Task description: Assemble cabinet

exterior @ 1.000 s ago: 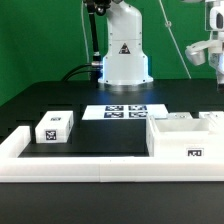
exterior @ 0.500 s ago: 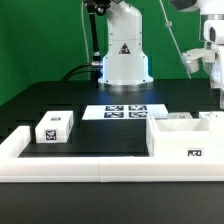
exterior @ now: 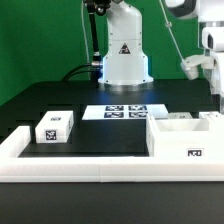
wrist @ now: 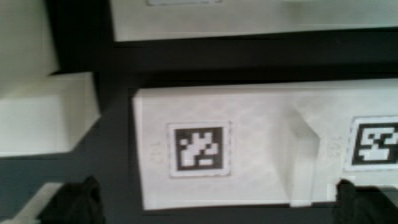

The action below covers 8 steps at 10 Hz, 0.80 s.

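Saw pincer [exterior: 216, 86] spread wide, pinching nothing, with flat tagged panel directly below it and small tagged block [exterior: 53, 127] well off to one side; judged task barely started, no parts visibly joined, all fitting left to do.

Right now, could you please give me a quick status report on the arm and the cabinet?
Pincer open, empty, above flat tagged panel. Cabinet untouched. Path down clear; block well off to exterior view's left.
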Motion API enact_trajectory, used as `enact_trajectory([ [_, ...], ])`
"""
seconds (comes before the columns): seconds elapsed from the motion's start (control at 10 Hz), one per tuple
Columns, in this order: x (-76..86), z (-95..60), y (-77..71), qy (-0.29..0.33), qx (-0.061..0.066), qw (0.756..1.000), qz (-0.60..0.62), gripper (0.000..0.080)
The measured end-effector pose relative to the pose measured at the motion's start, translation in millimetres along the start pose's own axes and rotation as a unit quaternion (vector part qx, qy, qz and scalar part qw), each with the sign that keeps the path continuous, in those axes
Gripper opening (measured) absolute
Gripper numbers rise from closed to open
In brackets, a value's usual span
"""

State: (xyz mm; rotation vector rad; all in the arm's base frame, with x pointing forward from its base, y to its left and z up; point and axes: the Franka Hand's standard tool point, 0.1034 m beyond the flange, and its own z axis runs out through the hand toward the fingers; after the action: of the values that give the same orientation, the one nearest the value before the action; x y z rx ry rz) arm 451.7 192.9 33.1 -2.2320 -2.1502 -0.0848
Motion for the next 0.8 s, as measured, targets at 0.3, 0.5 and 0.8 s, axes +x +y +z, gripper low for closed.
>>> enact_trajectory([
  [0.3,-1.6,18.4,-9.2,0.009,0.003,1.0,0.003,0.0649],
  [0.5,-3.0,19.0,-8.4,0.011,-0.001,1.0,0.005,0.0649],
  [0.8,-3.4,19.1,-8.3,0.011,0.0,1.0,0.006,0.0393],
])
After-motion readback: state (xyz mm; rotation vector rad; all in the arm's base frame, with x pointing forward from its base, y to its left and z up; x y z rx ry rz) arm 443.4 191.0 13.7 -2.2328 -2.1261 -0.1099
